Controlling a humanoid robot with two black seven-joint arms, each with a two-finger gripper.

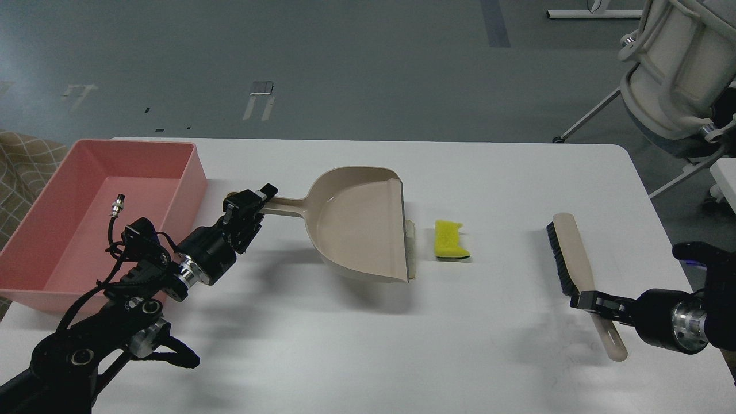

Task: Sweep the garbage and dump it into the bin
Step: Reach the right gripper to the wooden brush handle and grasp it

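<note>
A yellow sponge (451, 240) with a dark underside lies on the white table right of the beige dustpan (359, 224). A white slice (410, 230) peeks out behind the dustpan's front lip, mostly hidden. My left gripper (253, 204) is shut on the dustpan's handle and holds the pan slightly raised, its mouth facing the sponge. My right gripper (592, 302) is shut on the handle of the beige brush (566, 253), whose black bristles face left. The pink bin (86, 213) stands at the far left, with nothing in it.
The white table (494, 368) ends close beyond the right arm. An office chair (673, 75) stands off the table's far right corner. A cable with a metal plug (118, 204) rises from my left arm over the bin.
</note>
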